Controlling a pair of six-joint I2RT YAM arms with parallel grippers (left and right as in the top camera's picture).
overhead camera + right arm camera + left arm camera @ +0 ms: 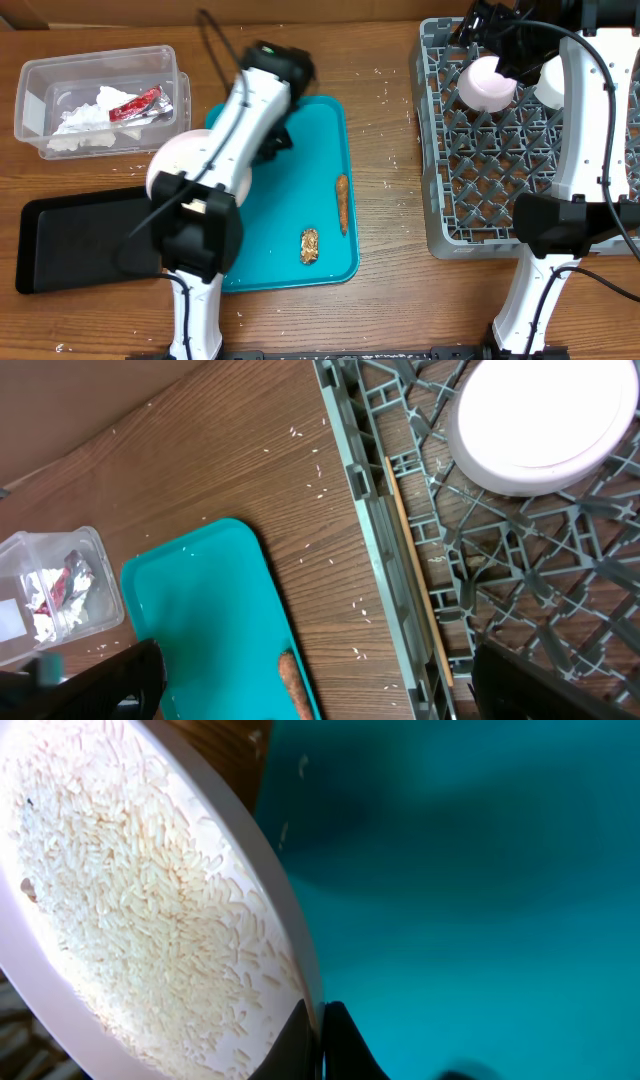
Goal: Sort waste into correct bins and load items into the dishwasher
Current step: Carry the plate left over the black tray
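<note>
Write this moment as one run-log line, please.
left fingers: shut on rice plate | right fingers: open, above rack | tub: napkin, wrapper | teal tray: sausage, nutty chunk

A grey rack (372, 525) sits on the right, and a round white dish (545, 420) lies in it. A teal tray (210, 610) lies on the brown desk (200, 450), with a sausage (292, 682) on it. The clear tub (100, 560) holds a napkin (42, 600) and a red wrapper (72, 578). Rice crumbs (310, 470) dot the desk. The right hand (318, 690) is spread wide.
</note>
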